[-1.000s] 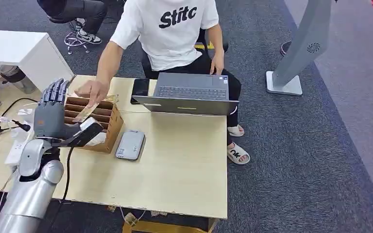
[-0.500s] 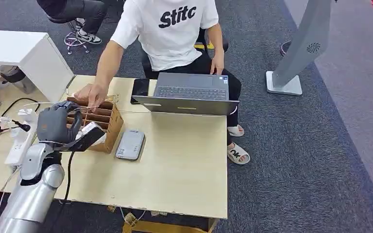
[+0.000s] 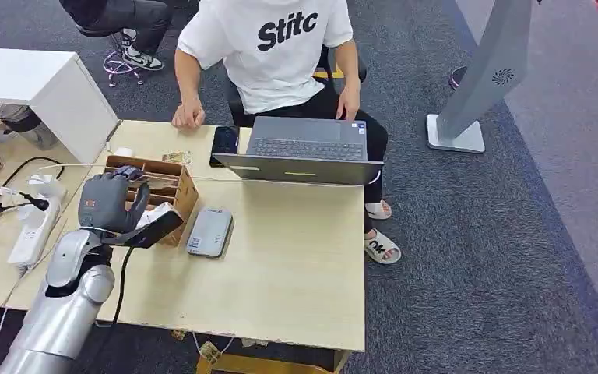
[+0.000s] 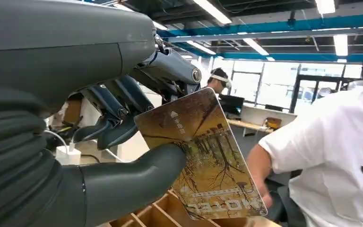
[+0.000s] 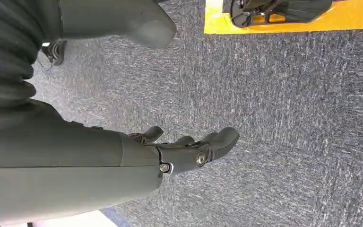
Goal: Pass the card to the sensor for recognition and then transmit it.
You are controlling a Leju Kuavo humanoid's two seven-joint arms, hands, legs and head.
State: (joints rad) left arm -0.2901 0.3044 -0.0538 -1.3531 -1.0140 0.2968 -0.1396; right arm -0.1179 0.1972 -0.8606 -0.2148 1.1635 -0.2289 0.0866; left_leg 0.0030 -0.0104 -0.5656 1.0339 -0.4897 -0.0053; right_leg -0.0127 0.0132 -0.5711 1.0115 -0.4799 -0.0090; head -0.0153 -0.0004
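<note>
Left hand pinches card; person's shirt reads "Stitc".

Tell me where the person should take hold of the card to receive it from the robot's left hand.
Take the card by its free printed end, the one pointing away from the left hand. The thumb and fingers pinch the opposite end, leaving that far edge bare, so approaching from the person's side looks easiest.

card print blurred, corner behind left hand thumb; person cropped
</note>
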